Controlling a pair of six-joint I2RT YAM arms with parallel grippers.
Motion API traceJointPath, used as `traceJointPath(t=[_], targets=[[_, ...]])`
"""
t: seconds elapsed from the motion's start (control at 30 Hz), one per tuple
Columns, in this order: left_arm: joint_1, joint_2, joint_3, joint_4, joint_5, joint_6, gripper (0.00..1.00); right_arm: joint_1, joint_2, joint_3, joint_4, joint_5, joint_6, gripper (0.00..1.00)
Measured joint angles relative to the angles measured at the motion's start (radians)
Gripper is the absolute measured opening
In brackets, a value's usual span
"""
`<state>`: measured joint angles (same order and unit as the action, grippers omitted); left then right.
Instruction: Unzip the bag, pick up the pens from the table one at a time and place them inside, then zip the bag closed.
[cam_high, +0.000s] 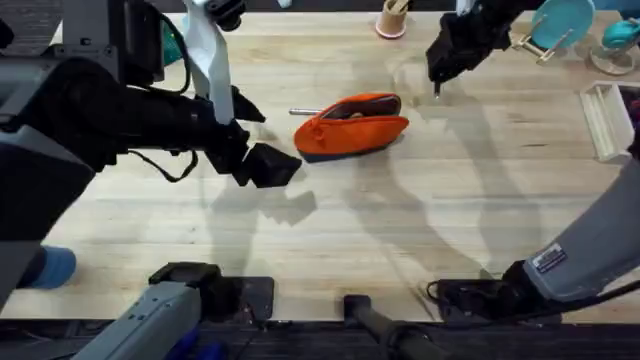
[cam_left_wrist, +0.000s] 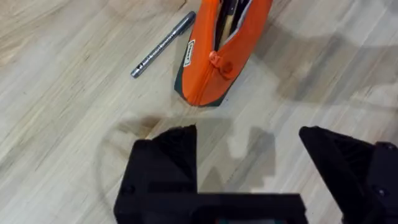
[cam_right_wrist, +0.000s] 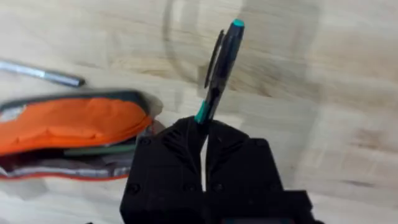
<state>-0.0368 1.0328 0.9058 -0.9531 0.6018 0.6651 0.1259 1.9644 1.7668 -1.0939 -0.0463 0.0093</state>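
The right gripper (cam_right_wrist: 205, 134) has its jaws closed on the dark pen (cam_right_wrist: 219, 68), which juts out ahead of the fingertips with its teal tip pointing away and its clip along one side. Seen from overhead, this right gripper (cam_high: 438, 78) hangs above the worktop (cam_high: 400, 230) just beside the far end of the bag (cam_high: 350, 125), with the pen's end poking down below the jaws (cam_high: 436, 90). In the right wrist view the bag (cam_right_wrist: 68, 134) lies off to one side of the jaws, its zipper open and a grey lining showing.

The left gripper (cam_left_wrist: 249, 149) has its jaws spread wide and empty, black fingers (cam_left_wrist: 165, 158) on either side of bare wood. Ahead of these jaws, a little way off, sits the near end of the bag (cam_left_wrist: 214, 56), its zipper pull visible and the mouth gaping. The silver pen (cam_left_wrist: 163, 45) lies flat on the worktop just beside the bag, farther from the jaws. From overhead, the left gripper (cam_high: 270, 165) sits near the bag's end, apart from it, and the silver pen (cam_high: 305, 111) pokes out from behind the bag.
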Motion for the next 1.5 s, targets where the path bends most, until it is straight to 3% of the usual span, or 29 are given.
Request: traceJointPath(t=[0.3,0.5,0.93,1.1,1.33,1.5], targets=[[0.0,0.0,0.0,0.0,0.0,0.0,0.994,0.088,-0.002,0.002,-0.003,0.0,-0.275,0.033],[0.0,0.0,0.0,0.0,0.0,0.0,0.995,0.103,-0.02,0.006,0.005,-0.013,-0.463,0.033],[0.0,0.0,0.0,0.0,0.0,0.0,0.995,0.102,-0.108,0.021,0.006,-0.381,-1.106,0.033],[0.0,0.0,0.0,0.0,0.0,0.0,0.995,0.105,-0.108,0.022,0.005,-0.517,-1.286,0.033],[0.0,0.0,0.0,0.0,0.0,0.0,0.995,0.139,-0.108,0.022,-0.087,-0.579,-1.497,0.033],[0.0,0.0,0.0,0.0,0.0,0.0,0.995,0.166,-0.108,0.022,-0.143,-0.563,-1.639,0.033]])
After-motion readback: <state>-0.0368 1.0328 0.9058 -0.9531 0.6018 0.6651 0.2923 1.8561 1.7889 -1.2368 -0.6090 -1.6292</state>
